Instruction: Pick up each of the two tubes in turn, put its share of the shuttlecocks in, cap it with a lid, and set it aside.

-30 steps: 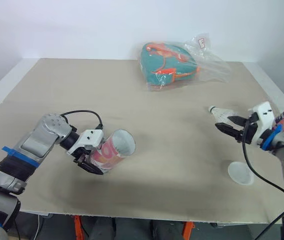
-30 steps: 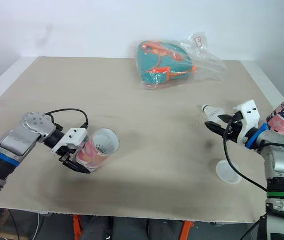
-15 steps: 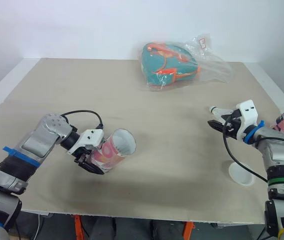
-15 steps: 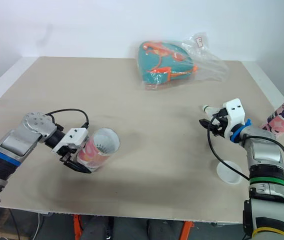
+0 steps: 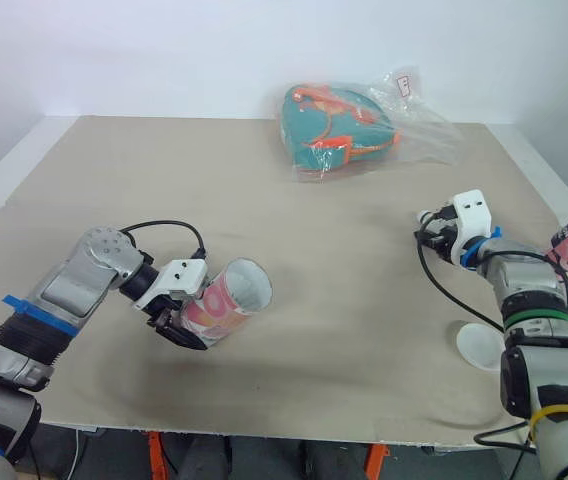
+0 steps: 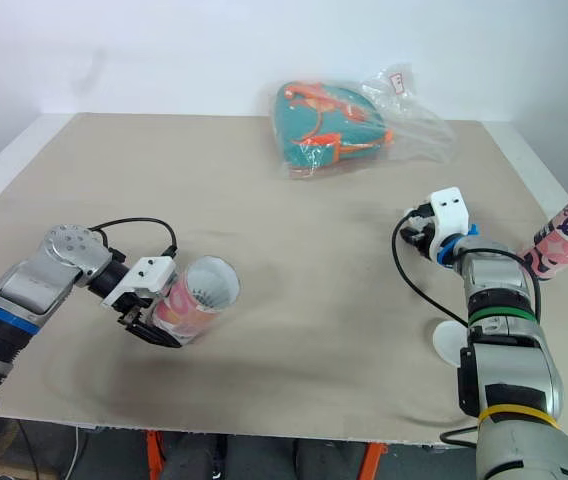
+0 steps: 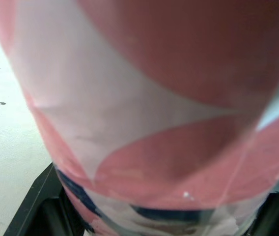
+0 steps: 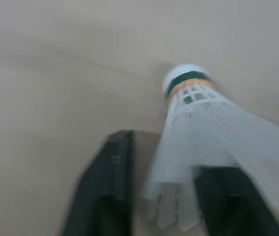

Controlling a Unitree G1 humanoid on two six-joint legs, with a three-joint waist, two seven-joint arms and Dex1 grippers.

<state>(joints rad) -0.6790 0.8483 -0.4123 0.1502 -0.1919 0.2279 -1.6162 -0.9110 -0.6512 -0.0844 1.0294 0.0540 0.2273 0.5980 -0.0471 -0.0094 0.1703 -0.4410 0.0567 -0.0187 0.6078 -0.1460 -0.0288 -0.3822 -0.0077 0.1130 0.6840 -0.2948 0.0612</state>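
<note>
My left gripper (image 5: 182,322) is clamped round the tube (image 5: 226,300), low over the left of the table (image 5: 214,190). The tube's long axis is tilted, open mouth facing my right. My right gripper (image 5: 432,232) is closing on a shuttlecock's feathers, cork pointing leftward, well apart from that mouth. Judgement: alignment needed before insertion.

The left gripper (image 6: 159,320) clasps a pink-and-white cardboard tube (image 6: 199,295) — on its side, mouth open; the right gripper (image 6: 416,228) is closing on a white feathered shuttlecock (image 6: 410,214).
</note>
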